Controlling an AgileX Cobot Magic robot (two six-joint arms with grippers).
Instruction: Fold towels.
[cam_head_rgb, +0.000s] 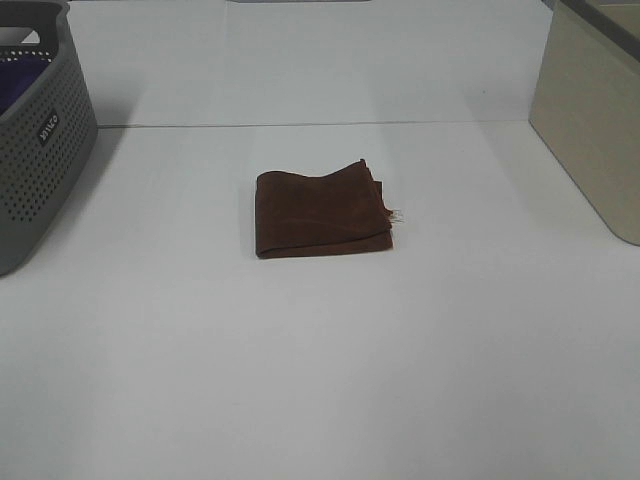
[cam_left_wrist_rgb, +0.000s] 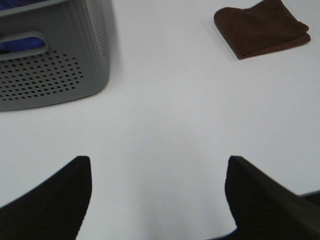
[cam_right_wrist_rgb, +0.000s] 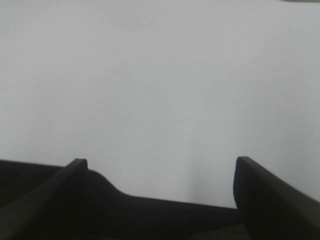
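The dark reddish-brown towel (cam_head_rgb: 320, 213) lies folded into a small square in the middle of the white table, with a small white tag at its right edge. It also shows in the left wrist view (cam_left_wrist_rgb: 261, 27), far from the left gripper (cam_left_wrist_rgb: 159, 167). The left gripper is open and empty over bare table. The right gripper (cam_right_wrist_rgb: 160, 165) is open and empty over bare table; the towel is not in its view. Neither arm shows in the exterior high view.
A grey perforated basket (cam_head_rgb: 40, 140) stands at the far left, with a purple cloth (cam_head_rgb: 18, 75) inside; it also shows in the left wrist view (cam_left_wrist_rgb: 50, 75). A beige box (cam_head_rgb: 590, 110) stands at the far right.
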